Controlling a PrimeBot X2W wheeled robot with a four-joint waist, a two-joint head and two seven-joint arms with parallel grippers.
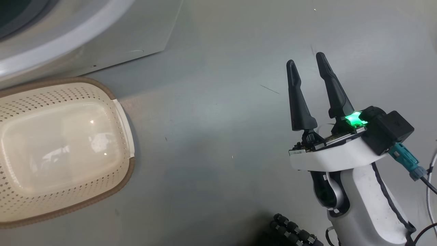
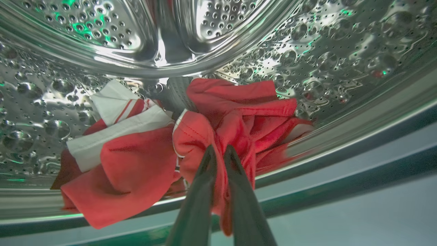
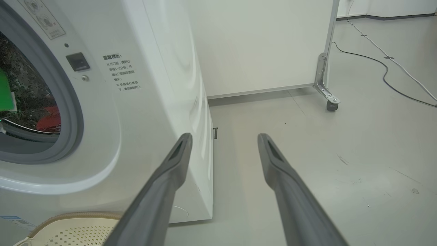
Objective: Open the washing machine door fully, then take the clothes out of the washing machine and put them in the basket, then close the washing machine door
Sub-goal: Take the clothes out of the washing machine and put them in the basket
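The left claw (image 2: 218, 152) is clenching the clothes (image 2: 136, 164) inside the washing machine (image 3: 153, 102), the right claw (image 1: 305, 59) is hanging released, and the basket (image 1: 123, 123) left of it is sitting empty, unloading barely beginning.

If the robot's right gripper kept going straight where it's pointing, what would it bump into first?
Likely nothing soon: the open right gripper points past the washing machine's side, over bare floor, toward a white panel farther off. It might graze the machine's side; depth is hard to judge.
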